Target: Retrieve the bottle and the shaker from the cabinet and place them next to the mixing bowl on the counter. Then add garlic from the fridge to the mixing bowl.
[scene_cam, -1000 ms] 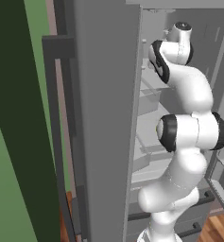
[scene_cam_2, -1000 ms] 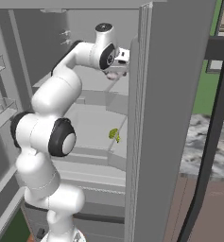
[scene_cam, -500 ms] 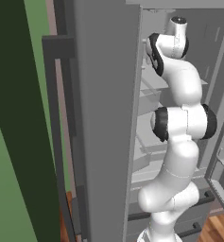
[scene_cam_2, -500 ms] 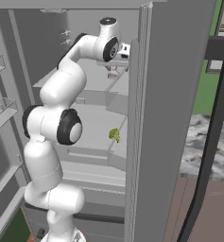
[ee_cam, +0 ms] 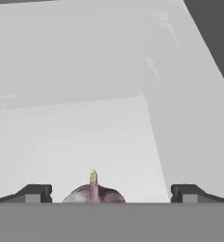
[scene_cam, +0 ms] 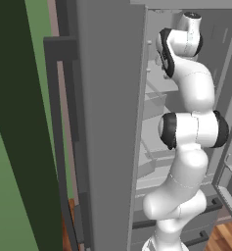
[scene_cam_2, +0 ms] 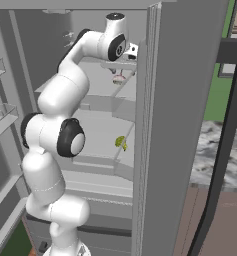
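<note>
While arm reaches high into open fridge [scene_cam_2: 190,100], gripper [ee_cam: 111,193] hangs directly over garlic [ee_cam: 93,193] on upper shelf [scene_cam_2: 117,102], jaws spread wide, bulb between fingertips [ee_cam: 35,193], no contact visible. Small green item [scene_cam_2: 120,142] lies on shelf below.

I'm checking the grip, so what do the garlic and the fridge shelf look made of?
The garlic looks like a papery bulb: pale skin streaked pink, yellowish stem tip. The fridge shelf looks like smooth matte plastic, plain light grey, though the render leaves that open.
</note>
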Controlling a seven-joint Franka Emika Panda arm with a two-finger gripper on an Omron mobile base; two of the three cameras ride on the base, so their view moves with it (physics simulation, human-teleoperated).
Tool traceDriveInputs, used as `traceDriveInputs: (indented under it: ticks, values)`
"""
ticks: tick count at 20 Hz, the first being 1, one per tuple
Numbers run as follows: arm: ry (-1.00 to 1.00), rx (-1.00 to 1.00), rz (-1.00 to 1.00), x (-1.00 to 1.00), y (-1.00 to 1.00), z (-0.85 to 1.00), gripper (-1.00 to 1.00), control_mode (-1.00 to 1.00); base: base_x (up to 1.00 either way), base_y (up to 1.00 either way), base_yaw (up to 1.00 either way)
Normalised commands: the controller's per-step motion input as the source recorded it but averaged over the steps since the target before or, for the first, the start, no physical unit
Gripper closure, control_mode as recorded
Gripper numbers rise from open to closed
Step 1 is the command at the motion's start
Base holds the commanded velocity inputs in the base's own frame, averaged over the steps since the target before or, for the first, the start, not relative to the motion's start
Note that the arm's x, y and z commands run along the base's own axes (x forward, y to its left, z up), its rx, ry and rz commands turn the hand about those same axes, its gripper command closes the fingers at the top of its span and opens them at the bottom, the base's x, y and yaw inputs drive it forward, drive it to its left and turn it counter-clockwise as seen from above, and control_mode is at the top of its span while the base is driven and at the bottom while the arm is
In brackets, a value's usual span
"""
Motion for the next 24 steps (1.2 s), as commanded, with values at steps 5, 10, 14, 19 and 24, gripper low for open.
traceDriveInputs:
  ticks: [5,10,14,19,24]
  values:
    - [0.00,0.00,0.00,-0.39,0.01,-0.14,-1.00,-1.00,0.00,0.00,0.00]
    - [-0.04,0.00,0.00,-0.31,0.18,-0.29,-1.00,-1.00,0.00,0.00,0.00]
    - [-0.03,0.00,0.00,0.16,0.18,0.00,-1.00,-1.00,0.00,0.00,0.00]
    - [0.00,0.00,0.00,0.34,0.02,0.00,-1.00,-1.00,0.00,0.00,0.00]
    - [0.00,0.00,0.00,0.15,-0.04,-0.03,-1.00,-1.00,0.00,0.00,0.00]
